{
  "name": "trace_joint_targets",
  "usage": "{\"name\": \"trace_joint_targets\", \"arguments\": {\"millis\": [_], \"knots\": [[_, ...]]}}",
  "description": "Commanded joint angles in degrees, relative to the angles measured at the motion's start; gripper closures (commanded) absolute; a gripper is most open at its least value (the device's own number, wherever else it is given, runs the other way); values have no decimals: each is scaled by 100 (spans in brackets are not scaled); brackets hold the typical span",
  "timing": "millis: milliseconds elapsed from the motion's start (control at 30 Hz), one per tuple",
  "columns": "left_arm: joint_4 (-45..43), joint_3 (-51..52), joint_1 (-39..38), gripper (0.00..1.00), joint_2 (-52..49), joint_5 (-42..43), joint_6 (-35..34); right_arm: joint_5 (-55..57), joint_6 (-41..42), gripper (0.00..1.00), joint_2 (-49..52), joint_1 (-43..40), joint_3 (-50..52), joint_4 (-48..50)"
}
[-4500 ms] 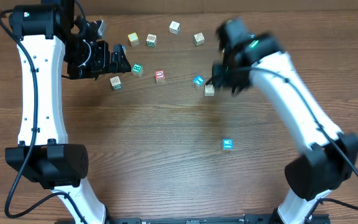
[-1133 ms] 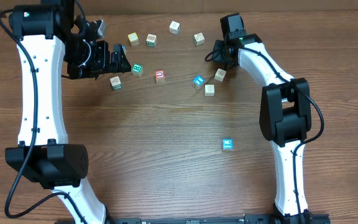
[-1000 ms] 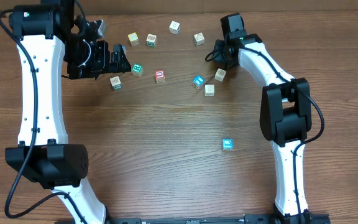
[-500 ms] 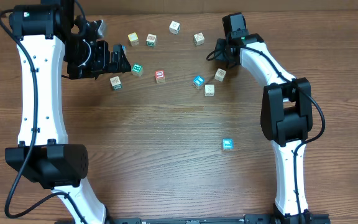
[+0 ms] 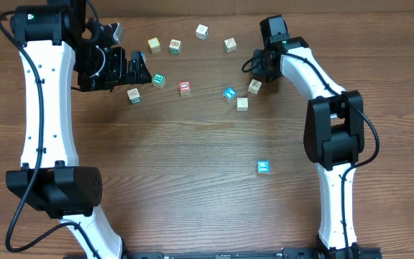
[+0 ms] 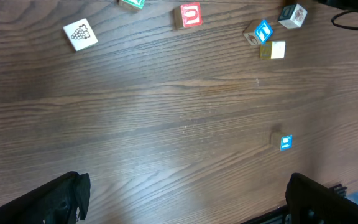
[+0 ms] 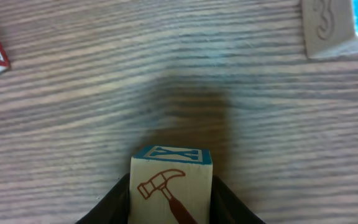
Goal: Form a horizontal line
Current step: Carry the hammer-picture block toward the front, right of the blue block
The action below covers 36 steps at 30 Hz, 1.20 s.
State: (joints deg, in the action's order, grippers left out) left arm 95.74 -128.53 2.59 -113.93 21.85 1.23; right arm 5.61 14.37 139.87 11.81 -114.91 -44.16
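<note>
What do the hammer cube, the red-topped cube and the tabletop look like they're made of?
The hammer cube: pale unfinished-looking wood, printed red-brown hammer drawing, teal-printed adjoining face. The red-topped cube: likely the same light wood, sides bare, top printed red. The tabletop: brown wood grain with a faint sheen; solid wood or laminate, cannot tell.
</note>
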Motion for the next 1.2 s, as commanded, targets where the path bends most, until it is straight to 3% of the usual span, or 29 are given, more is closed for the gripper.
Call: {"name": "trace_joint_targets", "arguments": {"millis": [0, 100, 233, 500, 833, 1033, 1167], "knots": [[-20, -120, -48, 0, -55, 0, -13, 146, -116, 67, -317, -33, -33, -31], [-20, -120, -48, 0, -55, 2, -13, 142, -114, 44, -317, -33, -33, 138], [-20, -120, -48, 0, -55, 2, -13, 144, -114, 33, -315, -33, -33, 413], [-20, -120, -48, 0, -55, 0, -13, 122, -92, 53, -315, -31, -33, 44], [-20, -120, -48, 0, -55, 0, -13, 122, -92, 52, -315, -31, -33, -140], [-20, -120, -48, 0, -55, 2, -13, 122, -94, 68, -317, -31, -33, -166], [-20, -120, -48, 0, -55, 0, -13, 125, -96, 70, -404, -33, -33, -234]]}}
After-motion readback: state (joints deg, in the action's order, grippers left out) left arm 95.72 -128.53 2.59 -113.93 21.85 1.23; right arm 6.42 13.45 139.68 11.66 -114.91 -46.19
